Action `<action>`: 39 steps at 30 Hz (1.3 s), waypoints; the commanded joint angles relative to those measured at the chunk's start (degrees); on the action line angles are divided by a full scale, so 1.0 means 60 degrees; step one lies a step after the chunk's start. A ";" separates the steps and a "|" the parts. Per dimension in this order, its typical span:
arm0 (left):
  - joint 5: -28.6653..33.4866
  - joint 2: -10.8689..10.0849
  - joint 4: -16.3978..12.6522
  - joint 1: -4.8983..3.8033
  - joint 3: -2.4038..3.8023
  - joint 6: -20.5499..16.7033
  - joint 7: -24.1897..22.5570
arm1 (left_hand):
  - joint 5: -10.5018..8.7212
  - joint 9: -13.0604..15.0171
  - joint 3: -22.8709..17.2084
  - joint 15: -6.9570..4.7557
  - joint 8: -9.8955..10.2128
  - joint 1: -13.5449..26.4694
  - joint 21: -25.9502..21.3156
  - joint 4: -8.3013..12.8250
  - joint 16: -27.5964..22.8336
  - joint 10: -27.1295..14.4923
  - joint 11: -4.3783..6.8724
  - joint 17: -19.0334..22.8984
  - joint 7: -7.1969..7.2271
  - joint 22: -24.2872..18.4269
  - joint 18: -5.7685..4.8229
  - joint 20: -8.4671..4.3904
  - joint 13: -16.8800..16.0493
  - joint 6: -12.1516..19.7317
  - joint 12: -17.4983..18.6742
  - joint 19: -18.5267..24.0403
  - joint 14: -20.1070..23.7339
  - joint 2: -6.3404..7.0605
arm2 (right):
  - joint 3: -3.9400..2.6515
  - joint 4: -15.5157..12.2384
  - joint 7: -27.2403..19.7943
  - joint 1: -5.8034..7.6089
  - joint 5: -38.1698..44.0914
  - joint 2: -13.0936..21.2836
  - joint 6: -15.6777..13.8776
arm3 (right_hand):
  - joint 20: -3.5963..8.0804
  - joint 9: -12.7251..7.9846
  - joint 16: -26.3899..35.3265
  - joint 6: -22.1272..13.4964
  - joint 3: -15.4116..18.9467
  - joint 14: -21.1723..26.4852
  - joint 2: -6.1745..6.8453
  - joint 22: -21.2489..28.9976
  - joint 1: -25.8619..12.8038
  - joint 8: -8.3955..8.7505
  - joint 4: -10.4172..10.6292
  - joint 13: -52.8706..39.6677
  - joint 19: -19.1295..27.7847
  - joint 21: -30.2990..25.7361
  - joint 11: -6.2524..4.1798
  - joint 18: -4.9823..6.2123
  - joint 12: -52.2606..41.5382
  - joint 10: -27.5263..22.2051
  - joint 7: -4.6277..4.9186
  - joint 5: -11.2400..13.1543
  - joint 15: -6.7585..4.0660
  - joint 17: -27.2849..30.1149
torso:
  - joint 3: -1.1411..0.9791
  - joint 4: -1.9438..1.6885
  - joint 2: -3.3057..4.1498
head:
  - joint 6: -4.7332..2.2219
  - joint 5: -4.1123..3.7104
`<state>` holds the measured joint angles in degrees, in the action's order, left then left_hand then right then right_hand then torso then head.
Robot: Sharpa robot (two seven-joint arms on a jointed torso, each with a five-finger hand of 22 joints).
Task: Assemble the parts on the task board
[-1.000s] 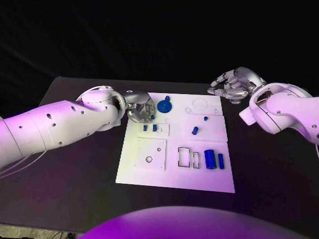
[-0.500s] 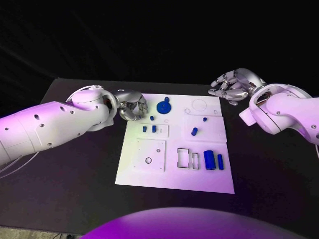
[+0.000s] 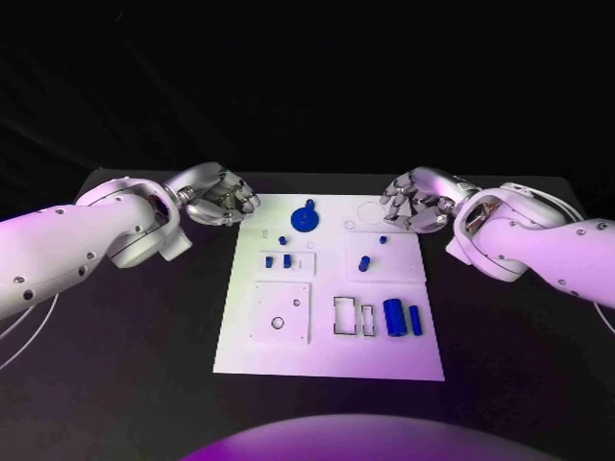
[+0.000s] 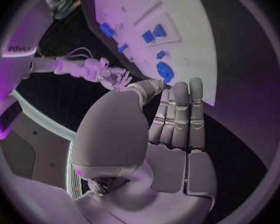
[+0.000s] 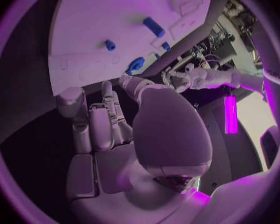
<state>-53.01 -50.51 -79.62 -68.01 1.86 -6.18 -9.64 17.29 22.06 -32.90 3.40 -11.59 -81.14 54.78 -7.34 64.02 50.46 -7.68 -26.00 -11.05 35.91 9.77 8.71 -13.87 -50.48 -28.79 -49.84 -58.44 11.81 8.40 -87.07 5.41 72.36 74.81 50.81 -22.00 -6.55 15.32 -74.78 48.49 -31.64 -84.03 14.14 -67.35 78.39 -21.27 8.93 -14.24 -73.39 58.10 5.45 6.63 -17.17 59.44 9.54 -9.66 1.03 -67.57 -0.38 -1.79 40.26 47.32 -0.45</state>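
Hard to make out quite a bit here. The small blue parts on the task board (image 3: 329, 355) are tiny in the head view, and the pair in the little recessed square at the board's centre-left (image 3: 278, 260) read as just two blue dots. The outlines near the board's upper right corner are faint and I can't tell what they are. Both arms are cut off at the frame edges.

The left hand (image 3: 222, 198) sits at the upper left of the frame, just off the board's top left corner, over the black table (image 3: 141, 365). Its fingers are curled in loosely, and the left wrist view shows them lying straight side by side with nothing in them (image 4: 177, 119).

The right hand (image 3: 416, 203) is at the upper right, hovering at the board's top right corner with fingers curled in, nothing visibly grasped; the right wrist view shows an empty palm too (image 5: 109, 129).

The big round blue part (image 3: 305, 218) lies near the board's top edge, between the two hands and apart from both. A small blue peg (image 3: 364, 262) sits mid-board, and two blue cylinders (image 3: 402, 318) lie side by side at lower right, well apart from any fingers.
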 commanded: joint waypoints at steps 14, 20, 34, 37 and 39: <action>0.6781 -0.0415 -0.1085 0.0079 -0.0026 -0.1104 -0.2690 | -0.0040 0.0028 0.0378 0.0019 0.0022 0.0435 -0.0440 -0.0328 -0.0180 0.0061 0.0005 0.0020 -0.0037 -0.0324 0.0135 0.0068 0.0109 0.0012 -0.0011 -0.0056 -0.0015 -0.0076 | 0.0016 -0.0079 0.0267 -0.0222 0.3713 -0.0078 0.1296 | 0.0077 -0.0123 0.0110 0.0302 0.0183 -0.0122 0.0387 0.0012 0.0017 0.0263 -0.0104 0.0686 -0.0002 -0.0102 -0.0011 0.0065 0.0608 0.0153 -0.0062 0.0054 -0.0036 0.0131 | -0.0007 0.0015 0.0007 | -0.0241 -0.0466; 0.6891 -0.0435 -0.1040 0.0085 -0.0029 -0.1122 -0.2738 | -0.0036 0.0030 0.0385 0.0017 0.0022 0.0424 -0.0470 -0.0327 -0.0196 0.0056 0.0006 0.0022 -0.0037 -0.0346 0.0136 0.0067 0.0115 0.0013 -0.0012 -0.0063 -0.0002 -0.0087 | 0.0018 -0.0102 0.0371 -0.0321 0.3696 -0.0119 0.1239 | 0.0046 -0.0162 0.0273 0.0312 0.0300 -0.0045 0.0379 0.0213 0.0025 0.0342 -0.0151 0.0825 0.0173 -0.0431 0.0028 0.0120 0.0702 0.0211 -0.0018 0.0047 -0.0006 0.0342 | -0.0004 0.0002 0.0023 | -0.0228 -0.0490; 0.6721 -0.0428 -0.1008 0.0086 -0.0031 -0.1187 -0.2618 | -0.0016 0.0041 0.0380 0.0011 0.0015 0.0335 -0.0567 -0.0289 -0.0259 0.0048 0.0006 0.0031 -0.0045 -0.0418 0.0138 0.0061 0.0141 0.0010 -0.0020 -0.0100 0.0035 -0.0153 | 0.0018 -0.0011 0.0515 -0.0481 0.3590 -0.0291 0.1147 | 0.0090 -0.0136 0.0193 0.0839 0.0285 -0.0113 0.0244 0.0055 0.0078 0.0231 -0.0140 0.1056 0.0046 -0.0288 -0.0071 0.0094 0.0668 0.0889 -0.0114 0.0039 -0.0069 0.0245 | 0.0010 0.0011 0.0020 | -0.0131 -0.0476; 0.6697 -0.0426 -0.1002 0.0086 -0.0031 -0.1192 -0.2585 | -0.0013 0.0042 0.0387 0.0017 0.0018 0.0316 -0.0603 -0.0279 -0.0293 0.0022 -0.0003 0.0039 -0.0053 -0.0444 0.0136 0.0059 0.0156 0.0018 -0.0009 -0.0106 0.0060 -0.0159 | 0.0018 0.0041 0.0553 -0.0498 0.3497 -0.0336 0.1150 | 0.0095 -0.0135 0.0184 0.0869 0.0284 -0.0120 0.0228 0.0030 0.0054 0.0227 -0.0118 0.1075 0.0023 -0.0258 -0.0077 0.0086 0.0674 0.0934 -0.0116 0.0040 -0.0078 0.0234 | 0.0008 -0.0002 0.0018 | -0.0122 -0.0490; 0.6688 -0.0426 -0.0996 0.0085 -0.0031 -0.1213 -0.2573 | -0.0013 0.0043 0.0391 0.0021 0.0018 0.0312 -0.0617 -0.0277 -0.0306 0.0012 -0.0007 0.0042 -0.0056 -0.0454 0.0135 0.0059 0.0162 0.0020 -0.0006 -0.0108 0.0070 -0.0160 | 0.0018 0.0055 0.0579 -0.0509 0.3530 -0.0359 0.1156 | 0.0102 -0.0130 0.0189 0.0921 0.0270 -0.0121 0.0192 0.0026 0.0043 0.0211 -0.0100 0.1096 0.0018 -0.0264 -0.0095 0.0087 0.0673 0.1003 -0.0133 0.0039 -0.0093 0.0245 | -0.0003 0.0007 0.0014 | -0.0110 -0.0486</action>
<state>-13.04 -53.06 -85.58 -67.49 1.65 -13.21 -24.57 17.29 22.23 -30.74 3.40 -11.60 -79.16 51.42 -9.17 62.47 50.47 -7.68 -25.82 -11.05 33.24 9.76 8.93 -12.99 -50.48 -28.79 -50.07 -58.45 11.16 8.33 -86.85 8.04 69.64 95.78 48.80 -15.81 -6.02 14.48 -73.34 53.71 -30.11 -83.99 15.76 -67.12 78.66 -19.72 8.06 -7.76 -72.86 56.23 4.89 6.64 -13.42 65.24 8.75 -9.66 0.98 -66.14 -0.36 -1.74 40.37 46.59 -3.35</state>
